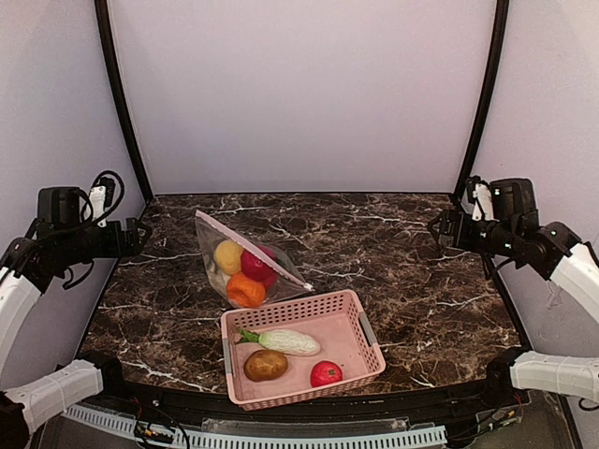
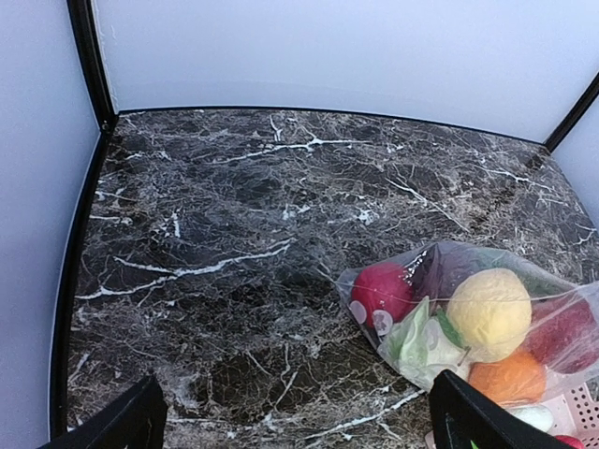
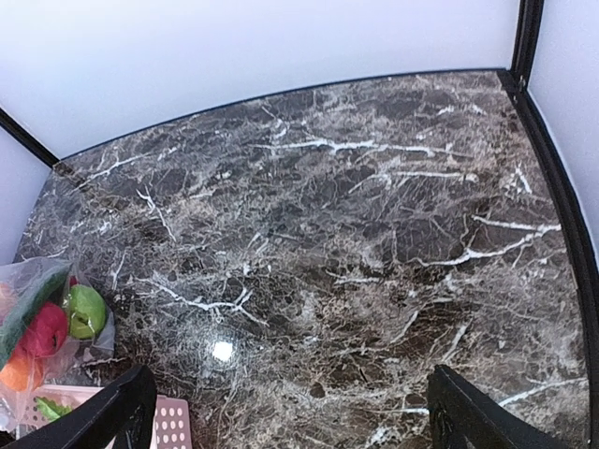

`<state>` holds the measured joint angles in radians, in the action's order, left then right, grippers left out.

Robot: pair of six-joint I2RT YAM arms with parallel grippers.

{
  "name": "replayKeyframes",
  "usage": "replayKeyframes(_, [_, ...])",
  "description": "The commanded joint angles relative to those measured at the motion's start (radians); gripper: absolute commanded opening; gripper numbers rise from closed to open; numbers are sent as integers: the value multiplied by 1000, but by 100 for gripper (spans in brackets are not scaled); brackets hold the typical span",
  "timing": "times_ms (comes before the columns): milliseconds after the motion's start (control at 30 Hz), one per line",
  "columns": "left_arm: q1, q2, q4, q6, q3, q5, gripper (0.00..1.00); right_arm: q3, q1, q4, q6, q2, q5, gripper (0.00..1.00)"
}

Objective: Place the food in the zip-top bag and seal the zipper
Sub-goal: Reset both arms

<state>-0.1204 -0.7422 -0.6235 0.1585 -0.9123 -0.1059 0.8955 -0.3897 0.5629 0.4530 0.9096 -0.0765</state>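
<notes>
Marble table (image 1: 421,281) is carrying everything. Pink basket (image 1: 371,342) is sitting at the near edge, holding pale radish (image 1: 285,341), potato (image 1: 266,365) and red ball (image 1: 326,373). Zip-top bag (image 1: 208,241) is lying just behind the basket, holding yellow ball (image 1: 228,256) and orange ball (image 1: 246,291), with zipper (image 1: 253,248) running along its far edge. Left gripper (image 2: 295,398) and right gripper (image 3: 290,383) are hovering at the table's sides, jaws spread, gripping nothing.
</notes>
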Motion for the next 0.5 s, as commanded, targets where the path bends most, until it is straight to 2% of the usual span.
replayKeyframes(0, [5, 95, 13, -35, 48, 72, 99, -68, 3, -111, -106, -125, -53, 99])
replayKeyframes(167, [6, 142, -1, -28, 75, 157, 99, -151, 3, -209, -205, -256, -38, 99])
replayKeyframes(467, [6, 252, 42, 4, 195, 153, 99, -274, 3, -235, -269, -432, -118, 99])
